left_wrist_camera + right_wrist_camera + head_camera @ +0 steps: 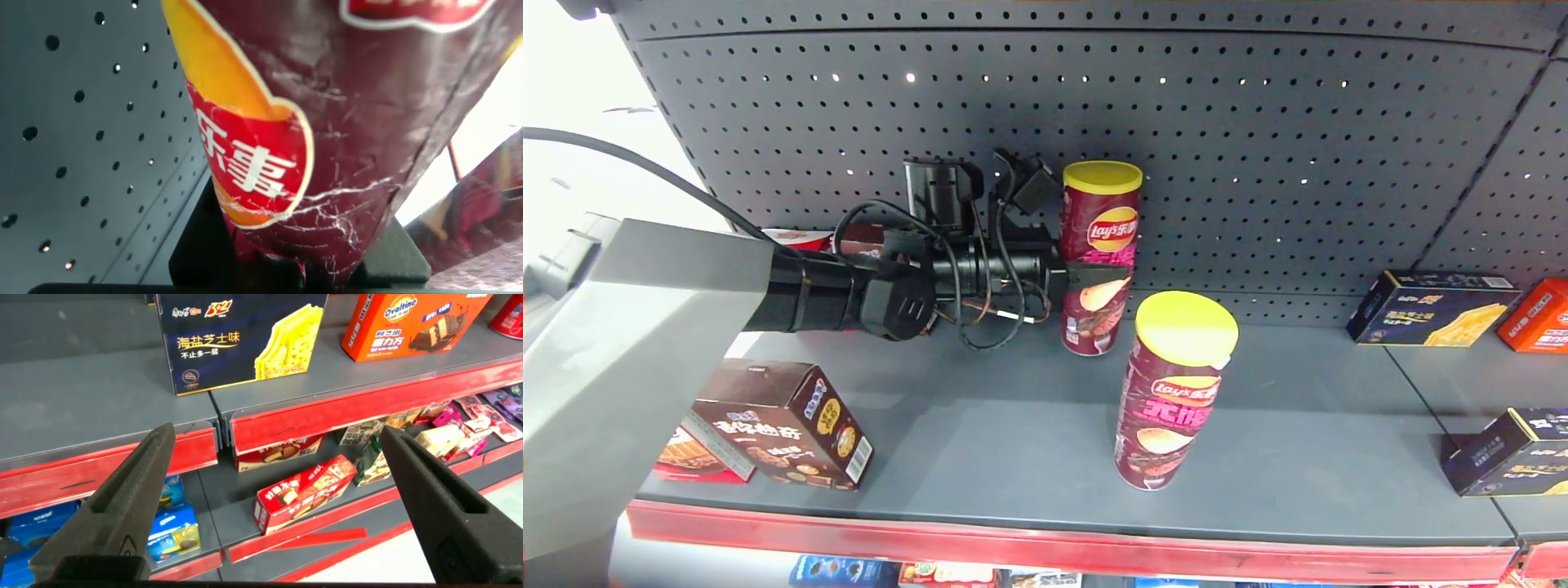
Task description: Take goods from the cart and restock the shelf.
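Chip can [1099,214] is upright, pinched at mid-height between the fingers of the left gripper [1097,279]; the left wrist view adds its creased wrapper. Right gripper [278,433] is spread wide, empty.

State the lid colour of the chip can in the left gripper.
The chip can has a yellow lid; head view.

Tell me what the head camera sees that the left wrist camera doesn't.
Only the head view: the left claw gripping from the side, a second chip can standing near the shelf front, a brown box. Only the left wrist view: fine creases in the wrapper, close up. Both: the held chip can and the perforated back panel.
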You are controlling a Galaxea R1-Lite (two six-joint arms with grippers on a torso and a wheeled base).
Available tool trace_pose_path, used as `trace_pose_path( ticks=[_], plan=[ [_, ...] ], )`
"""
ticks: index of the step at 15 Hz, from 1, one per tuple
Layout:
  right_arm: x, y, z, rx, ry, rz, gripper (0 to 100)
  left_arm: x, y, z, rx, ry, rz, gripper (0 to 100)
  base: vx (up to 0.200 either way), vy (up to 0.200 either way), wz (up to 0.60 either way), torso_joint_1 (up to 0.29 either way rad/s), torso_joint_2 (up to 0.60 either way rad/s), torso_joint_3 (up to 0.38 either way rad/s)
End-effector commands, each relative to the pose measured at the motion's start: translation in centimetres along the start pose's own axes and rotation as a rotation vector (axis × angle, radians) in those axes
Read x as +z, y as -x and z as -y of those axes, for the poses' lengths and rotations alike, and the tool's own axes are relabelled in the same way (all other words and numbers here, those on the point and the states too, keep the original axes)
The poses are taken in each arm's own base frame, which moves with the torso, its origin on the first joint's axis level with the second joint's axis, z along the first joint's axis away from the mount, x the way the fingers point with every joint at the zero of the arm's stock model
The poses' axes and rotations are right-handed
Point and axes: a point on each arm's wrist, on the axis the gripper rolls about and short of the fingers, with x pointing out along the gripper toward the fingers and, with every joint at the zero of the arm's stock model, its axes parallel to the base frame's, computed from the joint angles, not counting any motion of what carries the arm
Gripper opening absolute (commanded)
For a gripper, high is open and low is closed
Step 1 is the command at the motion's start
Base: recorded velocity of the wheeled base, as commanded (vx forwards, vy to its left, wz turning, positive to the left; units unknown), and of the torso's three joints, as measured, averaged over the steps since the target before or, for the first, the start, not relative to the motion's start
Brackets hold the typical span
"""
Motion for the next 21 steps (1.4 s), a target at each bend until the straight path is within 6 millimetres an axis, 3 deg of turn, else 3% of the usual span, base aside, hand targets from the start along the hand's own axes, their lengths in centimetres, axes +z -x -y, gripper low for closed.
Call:
trace_pose_path(
  ticks=[1, 13, 21],
  plan=[
    [0.0, 0.0, 0.0, 0.000, 0.000, -0.001, 100, -0.9, -0.4, -0.2, -0.005, 0.000, -0.011, 0, 0.000, 0.000, 0.00, 0.000, 0.00, 0.000],
    [0.0, 0.0, 0.0, 0.000, 0.000, -0.001, 100, -3.9, -2.8, -1.1, -0.017, -0.002, -0.010, 0, 0.000, 0.000, 0.00, 0.000, 0.00, 0.000],
    [0.0, 0.0, 0.0, 0.000, 0.000, -0.001, 100, -5.0, -3.0, -1.4, -0.015, 0.004, -0.016, 0, 0.000, 0.000, 0.00, 0.000, 0.00, 0.000]
  ],
)
